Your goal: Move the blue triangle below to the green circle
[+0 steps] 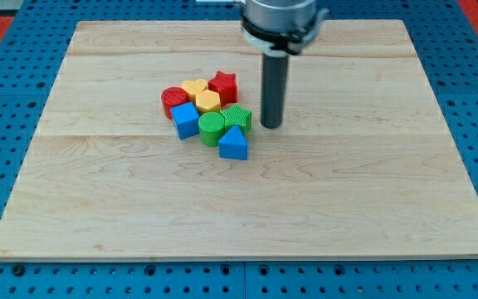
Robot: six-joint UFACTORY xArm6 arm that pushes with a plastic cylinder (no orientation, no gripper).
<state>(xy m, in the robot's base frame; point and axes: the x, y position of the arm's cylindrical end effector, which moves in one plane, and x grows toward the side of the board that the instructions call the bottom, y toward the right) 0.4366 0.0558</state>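
Note:
The blue triangle (233, 144) lies on the wooden board (322, 199), at the lower right of a tight cluster of blocks. The green circle (211, 129) sits just left and slightly above it, touching it. A second green block (238, 117) sits directly above the triangle. My tip (271, 125) rests on the board to the right of the cluster, close beside that second green block and up and right of the blue triangle, with a small gap.
The cluster also holds a blue cube (185, 120), a red round block (173, 101), a yellow block (194, 87), a yellow hexagon (207, 101) and a red star (222, 85). A blue pegboard (7, 124) surrounds the board.

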